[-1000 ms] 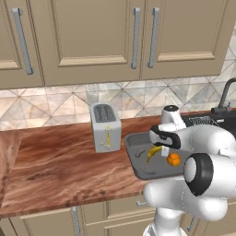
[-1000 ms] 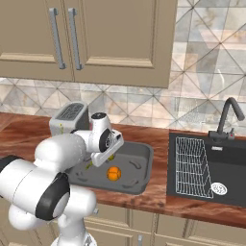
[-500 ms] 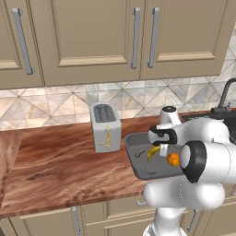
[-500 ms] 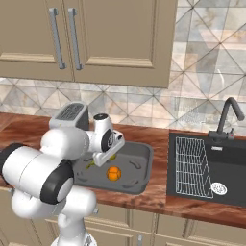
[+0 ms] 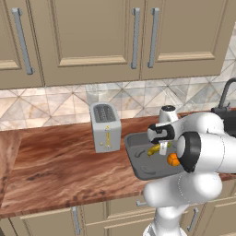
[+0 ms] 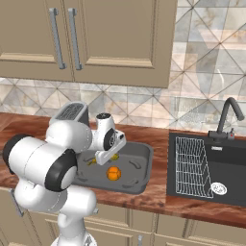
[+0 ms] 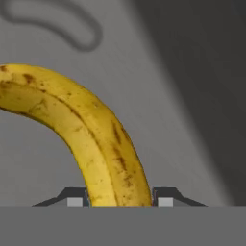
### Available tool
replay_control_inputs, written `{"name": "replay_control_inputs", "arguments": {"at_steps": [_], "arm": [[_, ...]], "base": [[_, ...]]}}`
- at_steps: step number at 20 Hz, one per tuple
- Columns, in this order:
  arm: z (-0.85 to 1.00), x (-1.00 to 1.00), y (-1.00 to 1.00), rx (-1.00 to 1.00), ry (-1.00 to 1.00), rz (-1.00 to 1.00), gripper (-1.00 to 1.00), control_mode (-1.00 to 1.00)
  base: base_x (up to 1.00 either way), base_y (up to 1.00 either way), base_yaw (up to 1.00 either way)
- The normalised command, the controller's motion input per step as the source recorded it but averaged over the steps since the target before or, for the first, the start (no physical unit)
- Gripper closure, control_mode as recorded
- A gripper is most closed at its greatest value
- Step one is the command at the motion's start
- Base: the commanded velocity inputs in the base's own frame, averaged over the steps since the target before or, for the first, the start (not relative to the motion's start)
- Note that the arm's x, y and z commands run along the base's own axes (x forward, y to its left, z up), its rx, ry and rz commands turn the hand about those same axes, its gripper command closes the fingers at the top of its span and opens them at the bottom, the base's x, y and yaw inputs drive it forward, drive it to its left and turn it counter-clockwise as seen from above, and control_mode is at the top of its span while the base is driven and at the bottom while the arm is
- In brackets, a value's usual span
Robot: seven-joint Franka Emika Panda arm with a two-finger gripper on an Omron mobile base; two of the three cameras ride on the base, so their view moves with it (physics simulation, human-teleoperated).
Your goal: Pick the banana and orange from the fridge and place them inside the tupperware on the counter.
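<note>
The gripper is down inside the tupperware, with the banana running up between its two dark finger tips. Each tip sits just beside the fruit's flank; whether they press on it or have let go, I cannot tell. In the hand view the banana curves from 6 o'clock up and round to 9 o'clock, yellow with brown freckles, over the tray's grey floor.

In the left base view the tupperware lies on the reddish-brown wood-grain surface at about 4 o'clock from the silver two-slot toaster, near it but apart. The banana shows as a yellow sliver under the hand, and the orange sits inside the tray at 4 o'clock from the banana, partly hidden by the arm's white body.

In the right base view the tupperware sits between the toaster at its 10 o'clock and the dark sink at its 3 o'clock. The orange rests on the tray floor at 6 o'clock from the gripper; bits of the banana peek out either side of the hand. A wire rack lies in the sink, and a curved tap stands behind it. Beige wall cabinets with metal bar handles hang above the tiled backsplash.
</note>
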Motion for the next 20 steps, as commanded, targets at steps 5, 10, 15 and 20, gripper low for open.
{"name": "replay_control_inputs", "arguments": {"at_steps": [5, 10, 15, 20], "arm": [[-0.01, -0.09, 0.03, 0.0, 0.0, 0.0, -1.0, -1.0], [0.11, -0.26, 0.01, 0.0, -0.04, 0.0, -1.0, -1.0], [0.36, -0.39, 0.0, 0.0, -0.14, 0.0, -1.0, -1.0], [0.43, -0.36, 0.0, 0.0, -0.12, 0.0, -1.0, -1.0]], "base": [[0.0, 0.0, 0.0], [0.0, 0.0, 0.0], [0.0, 0.0, 0.0], [0.0, 0.0, 0.0]]}}
